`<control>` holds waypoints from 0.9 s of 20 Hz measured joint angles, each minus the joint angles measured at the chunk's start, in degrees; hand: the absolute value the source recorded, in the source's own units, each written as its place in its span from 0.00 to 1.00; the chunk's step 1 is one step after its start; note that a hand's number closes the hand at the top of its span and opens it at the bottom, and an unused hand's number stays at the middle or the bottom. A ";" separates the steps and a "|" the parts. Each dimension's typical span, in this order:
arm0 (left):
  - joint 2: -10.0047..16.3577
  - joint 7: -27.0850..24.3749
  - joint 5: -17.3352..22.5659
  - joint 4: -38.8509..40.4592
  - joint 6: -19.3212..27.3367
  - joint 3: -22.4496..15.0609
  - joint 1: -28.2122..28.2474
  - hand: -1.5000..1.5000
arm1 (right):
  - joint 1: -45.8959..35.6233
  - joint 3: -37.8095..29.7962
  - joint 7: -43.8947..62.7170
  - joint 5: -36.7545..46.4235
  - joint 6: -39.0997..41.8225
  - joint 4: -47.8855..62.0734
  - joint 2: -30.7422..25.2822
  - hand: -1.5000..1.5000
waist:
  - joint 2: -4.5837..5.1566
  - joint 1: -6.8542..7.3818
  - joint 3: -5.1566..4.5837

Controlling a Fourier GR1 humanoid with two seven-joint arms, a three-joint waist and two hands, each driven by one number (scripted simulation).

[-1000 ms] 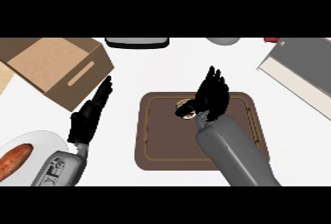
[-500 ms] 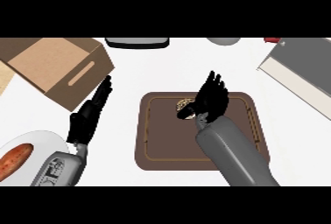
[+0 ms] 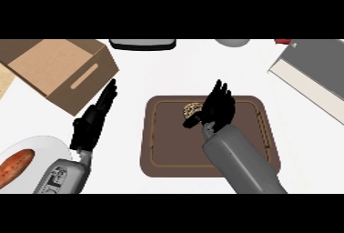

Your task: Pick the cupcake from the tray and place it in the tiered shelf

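Two hands show above the white worktop (image 3: 168, 68), both coming in from the lower edge. The right hand (image 3: 218, 109) sits over the far part of the brown tray (image 3: 174, 150), its grey forearm (image 3: 238, 159) crossing the tray's near right side. Its fingers (image 3: 220, 93) stand out straight, pointing away from the robot, spread a little and not curled round anything. The thumb (image 3: 193, 122) juts to the left, just below the cupcake (image 3: 192, 108).

That cupcake, pale and speckled, lies on the tray near its far edge, right beside the hand's left side and partly hidden by the fingers. Whether the hand touches it cannot be told, but nothing is wrapped round it.

The left hand (image 3: 91, 125) rests open to the left of the tray, apart from it. Its straight fingers (image 3: 107, 95) point up toward the near corner of an open cardboard box (image 3: 57, 68) at the upper left.

At the lower left a white plate (image 3: 47, 142) carries a long orange-brown piece of food (image 3: 15, 164). The grey tiered shelf (image 3: 312, 68) stands at the upper right, well apart from the tray and the cupcake
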 measured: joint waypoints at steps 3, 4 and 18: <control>0.13 -0.63 0.13 -0.28 -0.47 0.31 0.72 0.50 | -0.24 0.79 -0.31 -1.14 -1.31 1.65 0.00 0.00 | 0.06 0.17 0.00; -0.33 -0.21 -0.25 -0.56 0.02 0.06 0.56 0.50 | -0.19 1.03 -0.43 -1.46 -1.76 1.97 0.00 0.00 | 0.05 0.14 0.00; -0.24 -0.98 -0.41 0.29 -1.57 1.61 0.74 0.50 | -3.24 7.25 -0.15 -3.92 -2.58 5.07 -0.27 1.00 | -0.26 -0.16 -0.13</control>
